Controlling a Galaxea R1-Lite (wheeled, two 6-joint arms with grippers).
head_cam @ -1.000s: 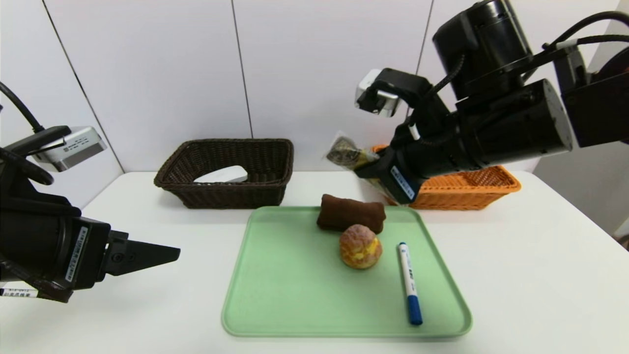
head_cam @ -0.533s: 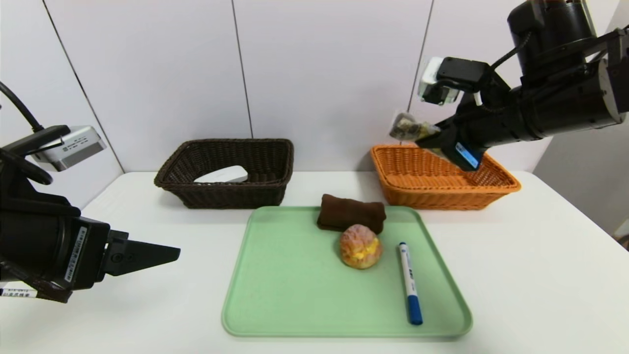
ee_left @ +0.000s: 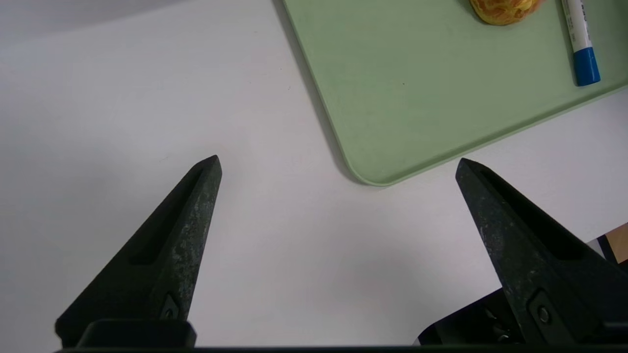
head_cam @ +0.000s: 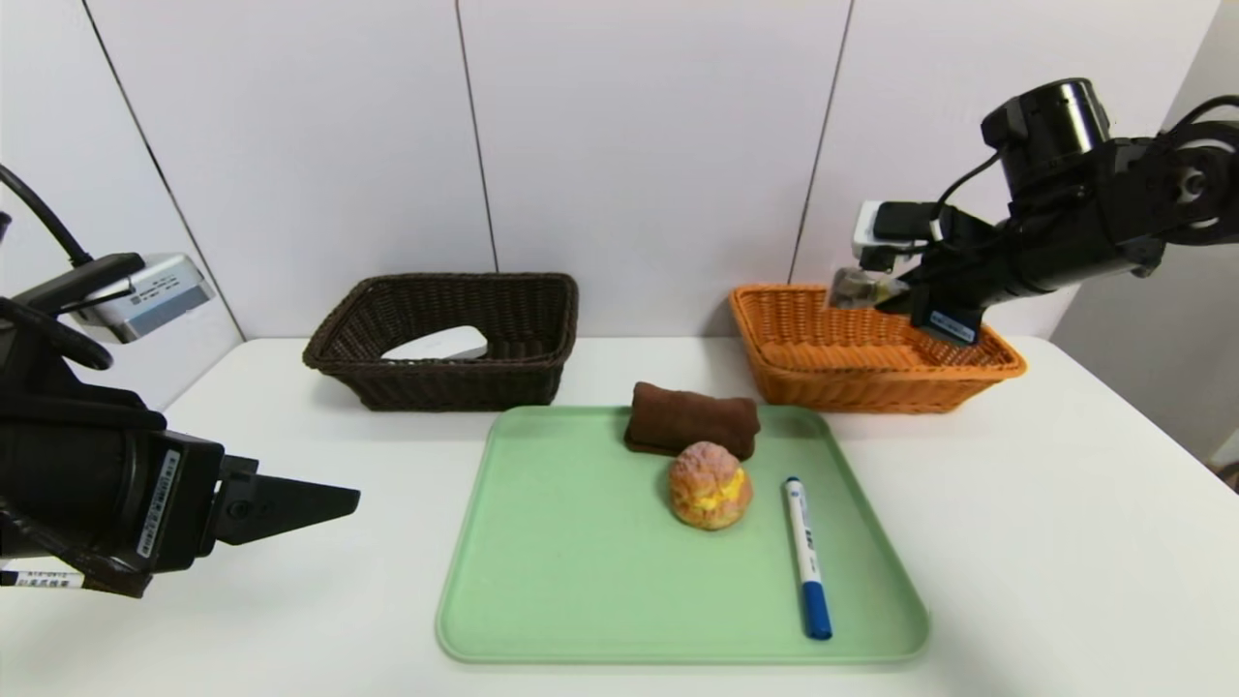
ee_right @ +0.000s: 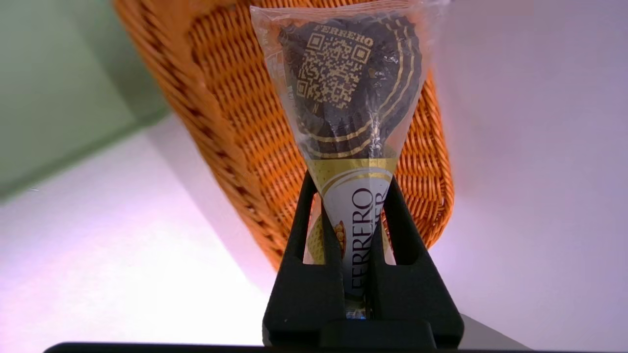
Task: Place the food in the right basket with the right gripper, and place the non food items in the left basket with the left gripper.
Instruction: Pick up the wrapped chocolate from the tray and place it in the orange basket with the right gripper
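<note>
Your right gripper (ee_right: 353,189) is clamped on the chocolate pack (ee_right: 351,122), over the orange basket (head_cam: 891,392). Cream puff (head_cam: 710,486) sits on the green tray (head_cam: 561,571). Your left gripper (ee_left: 338,159) idles beside the tray, fingers wide apart, holding nothing.

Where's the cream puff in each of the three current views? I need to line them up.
Head view: on the tray, right of its middle, against the brown towel and left of the marker.
Left wrist view: cut off by the top edge, right of centre.
Right wrist view: not in it.
Shared landmark: the green tray, though the right wrist view catches only part of it, at the left edge.
</note>
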